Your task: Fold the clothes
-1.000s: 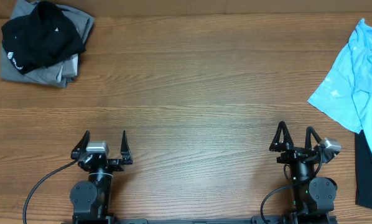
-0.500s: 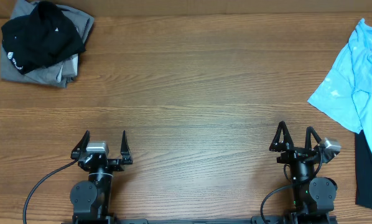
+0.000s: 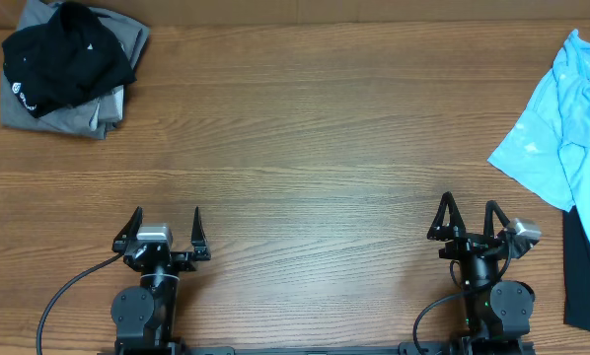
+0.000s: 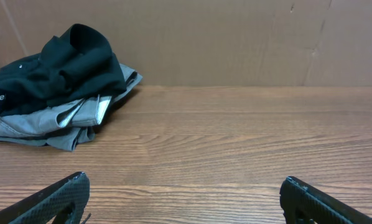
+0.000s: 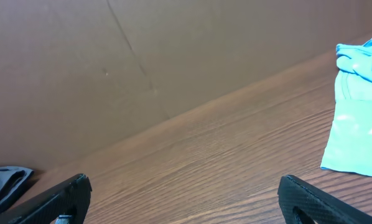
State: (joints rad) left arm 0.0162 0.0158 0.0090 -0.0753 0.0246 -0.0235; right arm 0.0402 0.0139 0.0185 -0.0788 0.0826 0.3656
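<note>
A crumpled black T-shirt (image 3: pixel 66 54) with a small white logo lies on a grey garment (image 3: pixel 78 113) at the table's far left corner; both show in the left wrist view, the black shirt (image 4: pixel 61 71) on the grey garment (image 4: pixel 43 127). A light-blue shirt (image 3: pixel 566 128) lies spread at the right edge, over a dark cloth (image 3: pixel 581 276); it shows in the right wrist view (image 5: pixel 357 118). My left gripper (image 3: pixel 163 229) is open and empty near the front edge (image 4: pixel 183 193). My right gripper (image 3: pixel 469 219) is open and empty near the front right (image 5: pixel 185 193).
A wooden table (image 3: pixel 305 148) spans the view. A brown cardboard wall (image 4: pixel 236 37) stands along its far edge.
</note>
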